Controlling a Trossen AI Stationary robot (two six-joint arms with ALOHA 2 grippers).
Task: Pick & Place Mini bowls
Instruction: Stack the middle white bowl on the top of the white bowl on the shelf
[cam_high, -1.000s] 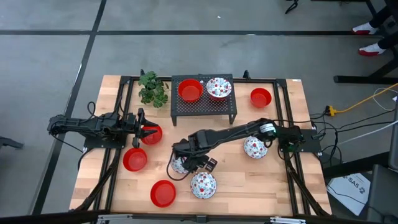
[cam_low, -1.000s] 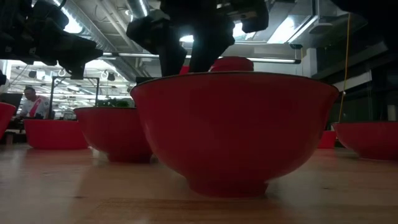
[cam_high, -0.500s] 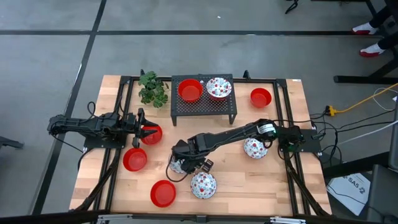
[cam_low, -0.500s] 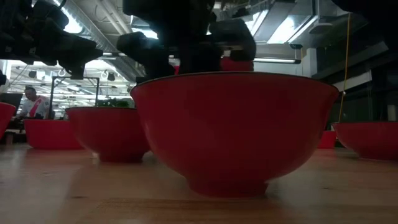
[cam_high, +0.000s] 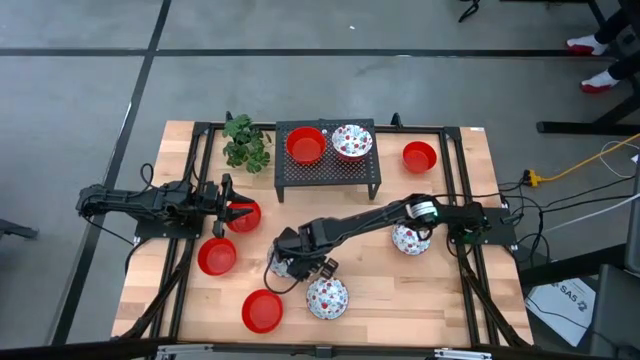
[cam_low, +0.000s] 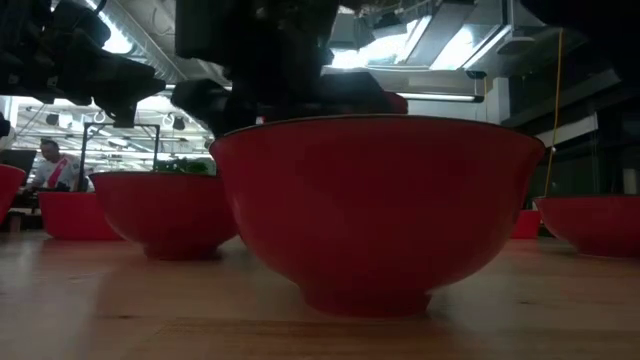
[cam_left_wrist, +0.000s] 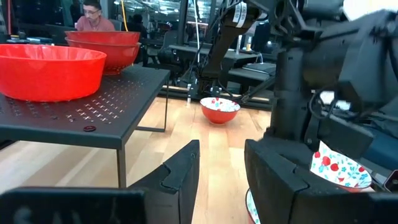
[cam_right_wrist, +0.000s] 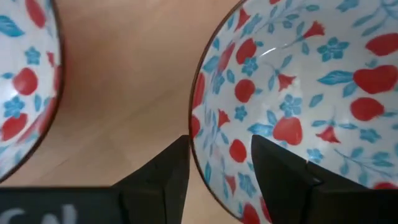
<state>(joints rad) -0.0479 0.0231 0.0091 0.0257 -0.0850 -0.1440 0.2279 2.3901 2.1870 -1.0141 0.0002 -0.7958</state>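
My right gripper (cam_high: 291, 264) hangs open, pointing steeply down over a floral mini bowl (cam_high: 279, 268) on the table's near middle. In the right wrist view the gripper (cam_right_wrist: 217, 143) straddles this bowl's (cam_right_wrist: 298, 93) rim. A second floral bowl (cam_high: 327, 297) stands just beside it, toward the near edge. My left gripper (cam_high: 228, 210) waits level and open at the table's left, next to a red bowl (cam_high: 247, 216). More red bowls (cam_high: 217, 257) (cam_high: 262, 311) stand at the near left. My right gripper has the floral bowl's rim (cam_right_wrist: 194, 134) between its open fingers, one finger inside the bowl and one outside. It comes from above, slanting. The outer finger (cam_right_wrist: 165, 171) lies right at the rim; I cannot tell whether it presses it. The bowl stands upright on the table.
A black perforated rack (cam_high: 328, 170) at the far middle carries a red bowl (cam_high: 306, 146) and a floral one (cam_high: 351, 141). A green plant (cam_high: 245, 140) stands to its left and a red bowl (cam_high: 419, 156) to its right. Another floral bowl (cam_high: 410, 238) sits under the right arm.
My right gripper has come down and a little toward the table's left, onto the floral bowl, tipping slightly steeper, its fingers still apart. That bowl has slid a little toward the table's left and stays upright.
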